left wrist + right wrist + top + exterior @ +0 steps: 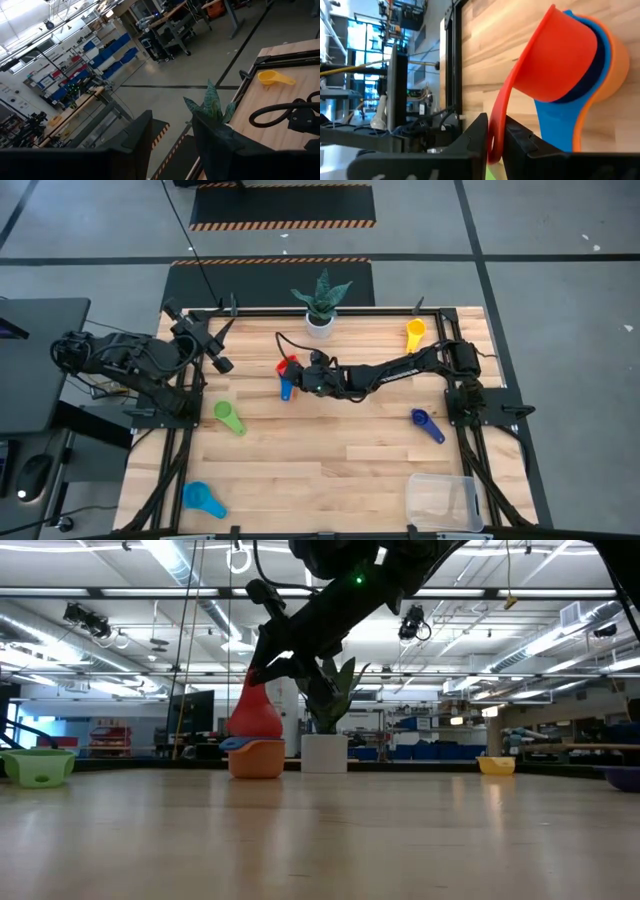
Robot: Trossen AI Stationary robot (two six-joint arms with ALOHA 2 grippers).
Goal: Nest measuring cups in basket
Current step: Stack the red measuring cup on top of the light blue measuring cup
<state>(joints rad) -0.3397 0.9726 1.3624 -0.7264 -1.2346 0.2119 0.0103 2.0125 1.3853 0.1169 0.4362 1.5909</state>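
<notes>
Right gripper (299, 374) pinched shut on the red cup's (555, 55) handle, bowl tipped into the blue cup (555, 125) and orange cup (615, 60) stacked at table centre-left. Handle axis running back toward the wrist. Basket (444, 501) far off at five o'clock from the stack, open boards between. Left gripper (170, 140) parked at nine o'clock by the table edge, fingers apart, empty.

Workshop: workbenches (170, 30), blue bins (107, 52).

Right tool (297, 373) at the red cup (283, 365).
</notes>
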